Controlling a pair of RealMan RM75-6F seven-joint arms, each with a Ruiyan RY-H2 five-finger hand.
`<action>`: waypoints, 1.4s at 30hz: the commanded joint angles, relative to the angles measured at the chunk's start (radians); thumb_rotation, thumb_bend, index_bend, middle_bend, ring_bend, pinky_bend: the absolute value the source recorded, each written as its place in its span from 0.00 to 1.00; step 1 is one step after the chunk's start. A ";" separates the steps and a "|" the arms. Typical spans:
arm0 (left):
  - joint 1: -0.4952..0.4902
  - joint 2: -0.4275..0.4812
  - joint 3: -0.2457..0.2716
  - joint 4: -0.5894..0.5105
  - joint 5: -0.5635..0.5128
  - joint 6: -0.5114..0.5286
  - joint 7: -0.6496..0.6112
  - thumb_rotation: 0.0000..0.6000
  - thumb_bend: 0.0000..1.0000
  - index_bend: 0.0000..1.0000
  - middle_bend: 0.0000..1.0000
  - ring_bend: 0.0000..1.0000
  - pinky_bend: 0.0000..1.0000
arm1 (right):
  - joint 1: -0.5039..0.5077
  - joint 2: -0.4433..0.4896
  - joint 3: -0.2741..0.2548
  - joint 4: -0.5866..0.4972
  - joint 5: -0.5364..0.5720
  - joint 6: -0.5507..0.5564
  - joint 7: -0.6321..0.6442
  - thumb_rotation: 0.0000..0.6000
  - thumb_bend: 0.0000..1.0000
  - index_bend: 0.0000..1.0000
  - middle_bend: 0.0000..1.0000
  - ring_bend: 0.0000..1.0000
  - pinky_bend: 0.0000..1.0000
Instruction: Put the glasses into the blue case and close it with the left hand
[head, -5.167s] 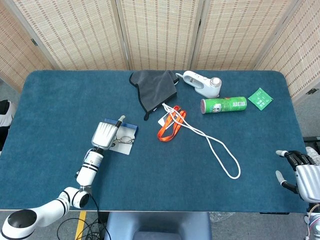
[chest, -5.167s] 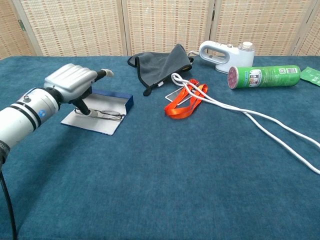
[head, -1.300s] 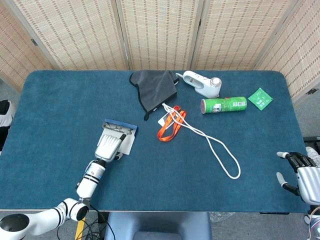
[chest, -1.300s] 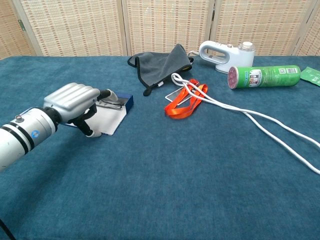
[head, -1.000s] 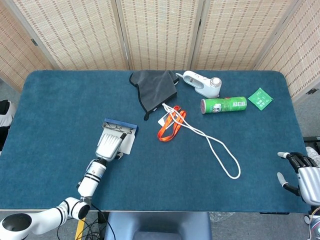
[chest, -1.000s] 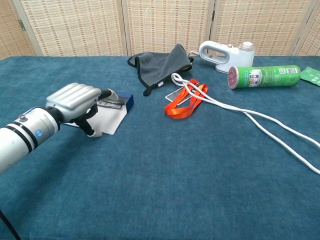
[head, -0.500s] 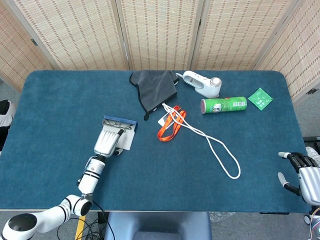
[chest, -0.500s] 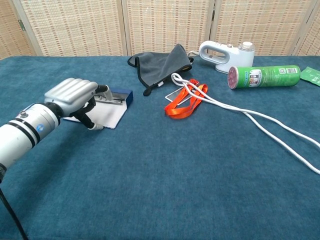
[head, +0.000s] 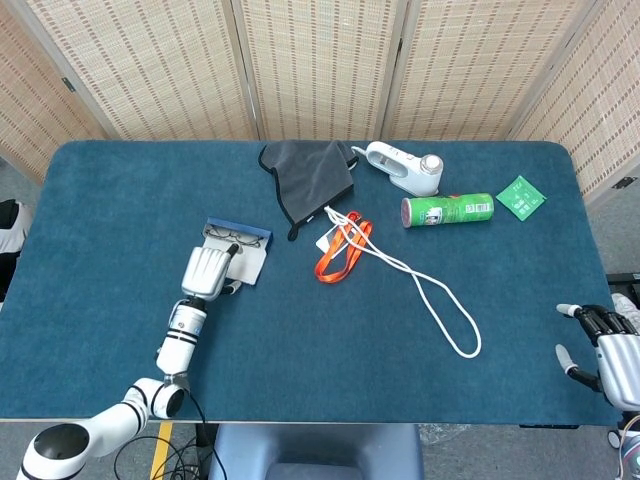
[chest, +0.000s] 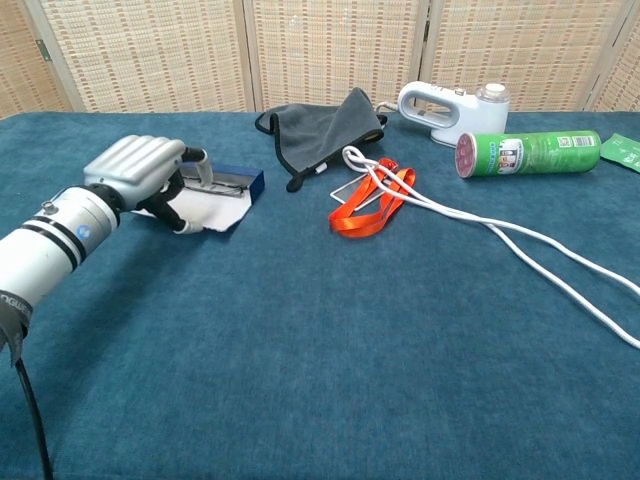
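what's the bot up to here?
The left hand rests on the open flap of the blue case at the table's left side. The glasses lie inside the case, against its blue wall, and the lid is not yet closed. The right hand hangs idle off the table's right edge, holding nothing. The cloth, cord, lanyard and green can sit apart, untouched.

Head view: high, looking steeply down, whole table (head: 100, 200) visible. Chest view: low, near, facing across table toward screen (chest: 330, 50). Both share left hand (head: 205, 270), case (head: 238, 250) beyond its fingertips.
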 joint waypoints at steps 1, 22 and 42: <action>-0.020 -0.016 -0.021 0.037 -0.008 -0.004 -0.026 1.00 0.20 0.41 0.94 0.93 1.00 | 0.000 0.001 0.000 -0.001 0.000 0.000 -0.002 1.00 0.35 0.26 0.34 0.26 0.26; -0.157 -0.144 -0.067 0.358 -0.037 -0.108 -0.126 1.00 0.20 0.43 0.94 0.93 1.00 | -0.004 0.009 0.003 -0.007 0.013 -0.004 -0.009 1.00 0.35 0.26 0.34 0.27 0.26; -0.225 -0.180 -0.076 0.479 -0.058 -0.173 -0.099 1.00 0.44 0.43 1.00 0.93 1.00 | -0.005 0.014 0.006 -0.017 0.014 -0.002 -0.024 1.00 0.35 0.26 0.34 0.27 0.26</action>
